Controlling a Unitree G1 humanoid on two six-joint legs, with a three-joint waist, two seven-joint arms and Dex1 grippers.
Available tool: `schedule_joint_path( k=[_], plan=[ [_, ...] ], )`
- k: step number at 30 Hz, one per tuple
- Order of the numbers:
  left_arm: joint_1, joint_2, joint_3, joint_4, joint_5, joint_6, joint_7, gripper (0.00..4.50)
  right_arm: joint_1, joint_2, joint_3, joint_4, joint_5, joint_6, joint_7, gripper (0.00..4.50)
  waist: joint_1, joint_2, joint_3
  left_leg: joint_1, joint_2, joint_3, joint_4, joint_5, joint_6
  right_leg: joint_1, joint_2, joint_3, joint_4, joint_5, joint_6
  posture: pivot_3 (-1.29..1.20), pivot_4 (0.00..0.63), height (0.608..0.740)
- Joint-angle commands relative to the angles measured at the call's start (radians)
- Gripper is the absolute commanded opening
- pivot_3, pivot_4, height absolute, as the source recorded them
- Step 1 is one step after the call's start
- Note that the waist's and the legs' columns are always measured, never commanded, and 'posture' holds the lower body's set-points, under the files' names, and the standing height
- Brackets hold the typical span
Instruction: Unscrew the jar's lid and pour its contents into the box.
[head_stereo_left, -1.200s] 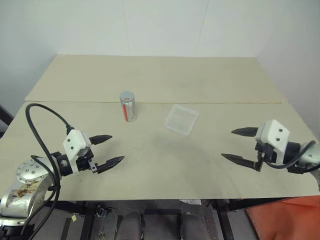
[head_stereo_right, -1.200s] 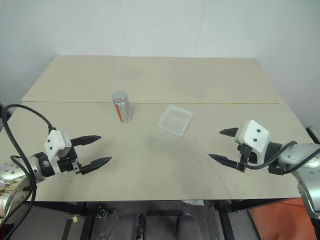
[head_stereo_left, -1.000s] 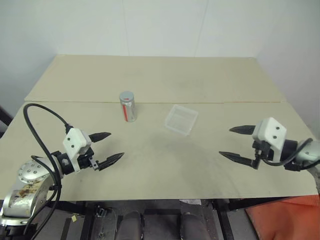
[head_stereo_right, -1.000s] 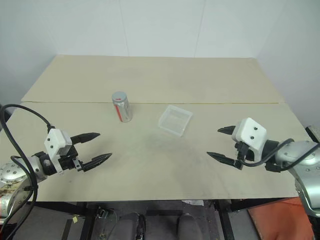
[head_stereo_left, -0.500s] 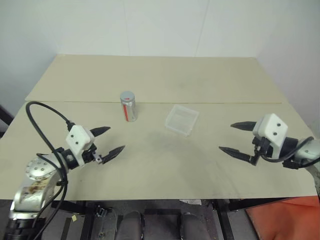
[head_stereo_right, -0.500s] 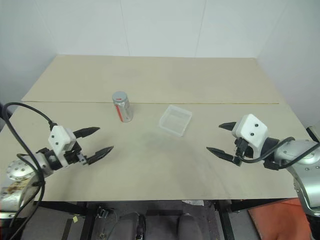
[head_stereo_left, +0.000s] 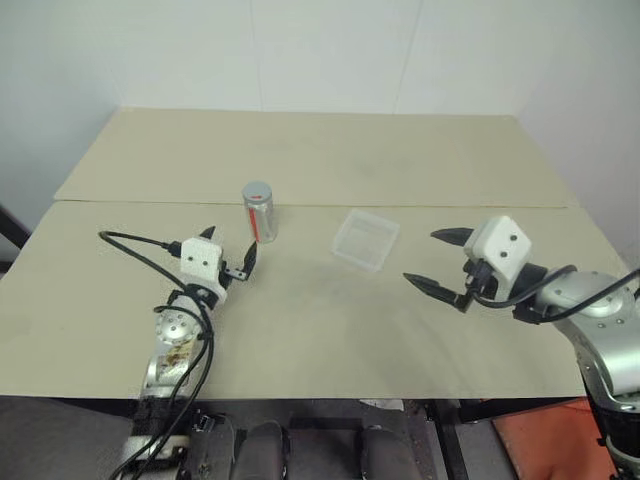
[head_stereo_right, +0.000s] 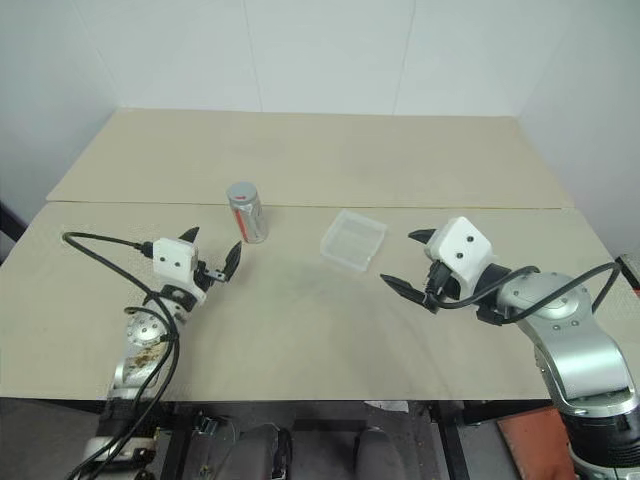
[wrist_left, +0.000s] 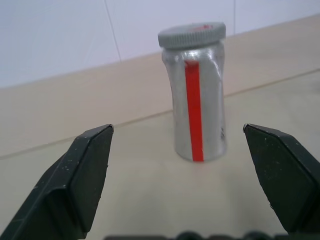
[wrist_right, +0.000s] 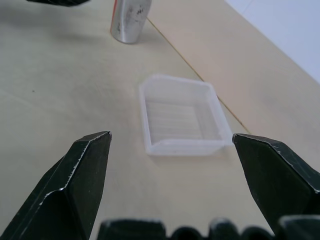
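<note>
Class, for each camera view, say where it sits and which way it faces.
Left and right eye views: on the head, looking down over the table; both arms show.
Left wrist view: looks along the open left gripper at the jar with its lid.
Right wrist view: looks along the open right gripper at the box.
Shared: jar and box.

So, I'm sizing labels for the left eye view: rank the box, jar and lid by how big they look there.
1. The box, widest footprint.
2. The jar, narrower but upright.
3. The lid, the jar's grey cap, smallest.
</note>
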Motion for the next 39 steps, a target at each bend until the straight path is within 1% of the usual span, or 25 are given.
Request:
schedule_joint_path(
  k=[1,4,11,20,27,32,39],
  plan=[
    [-0.043,-0.014,-0.020,0.066,0.023,-0.087,0.015,4.50,-0.015,-0.009,-0.013,-0.030,-0.004,0.011,-0.010,4.48,0.000,0.000,0.000,0.000,0.000,0.000,0.000,0.000,0.000,0.000,0.000,0.000,0.000,0.000,0.000,0.00,0.150,0.740],
    [-0.069,-0.013,-0.025,0.124,0.038,-0.118,0.030,4.50,-0.011,-0.023,-0.015,-0.024,-0.023,0.012,-0.012,4.48,0.000,0.000,0.000,-0.001,0.000,0.000,0.000,0.000,0.000,0.000,0.000,0.000,-0.001,0.000,0.000,0.00,0.150,0.740],
    [-0.144,-0.022,-0.019,0.252,0.010,-0.170,0.010,4.50,0.029,-0.039,-0.033,-0.034,-0.030,0.011,-0.005,4.48,0.000,0.000,0.000,-0.001,0.000,0.000,0.000,0.000,0.000,-0.001,0.000,0.000,0.000,0.000,0.000,0.00,0.150,0.740],
    [-0.244,-0.040,-0.027,0.406,0.007,-0.233,0.005,4.50,0.037,-0.031,-0.040,-0.051,-0.040,0.015,-0.027,4.48,0.000,0.000,0.000,-0.001,0.000,0.000,0.000,0.000,0.000,-0.001,0.000,-0.001,-0.001,0.000,0.001,0.00,0.150,0.740],
    [-0.333,-0.058,-0.032,0.538,0.021,-0.286,0.030,4.50,0.069,-0.033,-0.051,-0.060,-0.043,0.014,-0.033,4.48,0.001,0.000,0.000,-0.002,-0.001,0.000,0.000,0.000,0.000,-0.001,0.000,-0.001,-0.001,0.000,0.001,0.00,0.150,0.740],
    [-0.380,-0.066,-0.032,0.618,0.027,-0.316,0.034,4.50,0.062,-0.030,-0.051,-0.053,-0.049,0.014,-0.045,4.48,0.000,0.000,0.000,-0.002,-0.001,0.000,0.000,0.000,0.000,-0.001,0.000,-0.001,-0.001,0.000,0.001,0.00,0.150,0.740],
    [-0.461,-0.081,-0.029,0.756,0.053,-0.361,0.100,4.50,0.102,-0.044,-0.073,-0.088,-0.048,0.013,-0.041,4.48,0.001,-0.001,0.000,-0.003,-0.001,0.001,0.000,0.000,0.000,-0.001,0.000,-0.002,-0.002,0.000,0.001,0.00,0.150,0.740]
  ],
)
